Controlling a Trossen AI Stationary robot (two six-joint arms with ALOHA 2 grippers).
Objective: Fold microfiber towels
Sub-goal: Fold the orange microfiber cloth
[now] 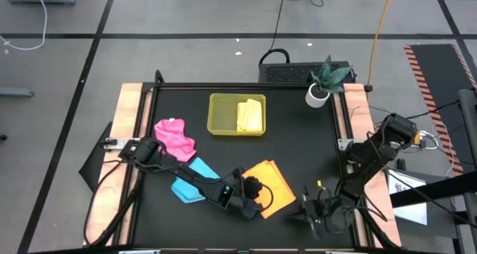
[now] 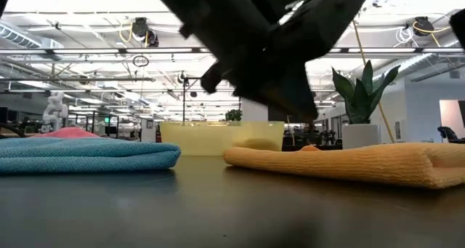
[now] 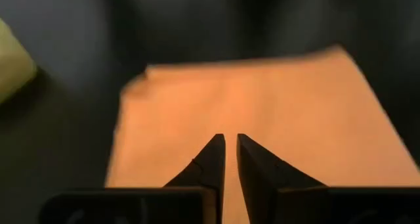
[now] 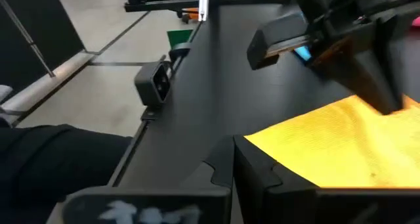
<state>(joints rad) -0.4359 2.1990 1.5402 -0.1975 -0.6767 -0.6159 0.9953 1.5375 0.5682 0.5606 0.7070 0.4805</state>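
The orange towel (image 1: 272,181) lies folded flat on the black table, near the front middle. My left gripper (image 3: 231,142) hovers at the towel's near left part (image 1: 256,197), its fingertips almost together with only a slit between them. My right gripper (image 4: 233,145) is shut and holds nothing, just off the towel's near right edge (image 1: 311,209). A folded blue towel (image 1: 190,181) lies left of the orange one. A crumpled pink towel (image 1: 174,137) lies farther left. A folded yellow towel (image 1: 250,115) rests in the tray (image 1: 222,114). My left gripper slants down from the table's left over the orange towel's top face (image 3: 230,119). Its tips stand close above the cloth. I cannot tell whether they touch it or have any of it between them.
A potted plant (image 1: 322,83) in a white pot stands at the far right corner. A small camera (image 4: 154,83) sits at the table's near edge. Bare black table shows between the tray and the towels and at the far left.
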